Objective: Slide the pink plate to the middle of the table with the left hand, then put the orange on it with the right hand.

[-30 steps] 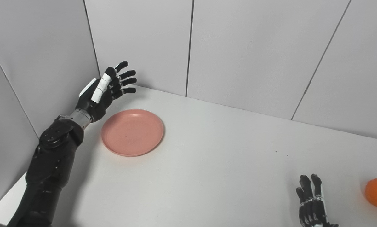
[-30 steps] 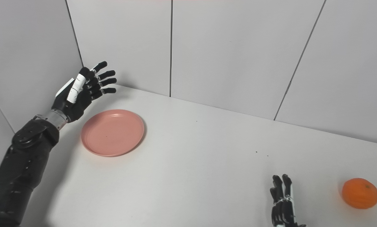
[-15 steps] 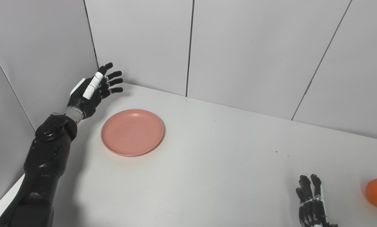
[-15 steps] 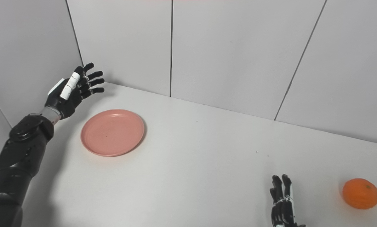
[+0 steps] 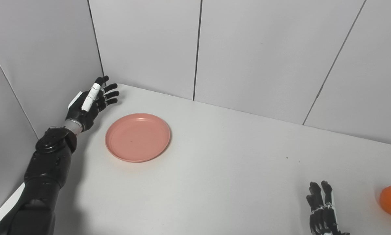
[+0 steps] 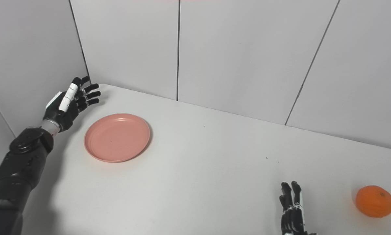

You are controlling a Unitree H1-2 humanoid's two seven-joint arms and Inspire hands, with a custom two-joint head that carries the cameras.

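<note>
1. Pink plate (image 5: 138, 137) lies flat on the white table (image 5: 215, 169), in the far-left part, well short of the middle. Nothing rests on it.
2. Left hand (image 5: 90, 103) sits at the far-left corner, beside the grey wall panels (image 5: 45, 49), to the left of the plate and a little farther back. It does not touch the plate; a strip of bare table shows between them.
3. Left hand's fingers (image 5: 112, 94) are spread apart and extended, pointing right and away from the robot; it holds nothing. A white segment runs along the thumb side.
4. Left arm (image 5: 48, 160), black, comes up from the lower left edge along the side wall.
5. Orange (image 6: 375, 201) sits on the table at the near right, well apart from the plate and cut by the frame edge in the left eye view.
6. Right hand (image 6: 292, 210) is at the near edge, left of the orange, not touching it. Fingers straight, close together, pointing away; empty. Palm is out of frame.
</note>
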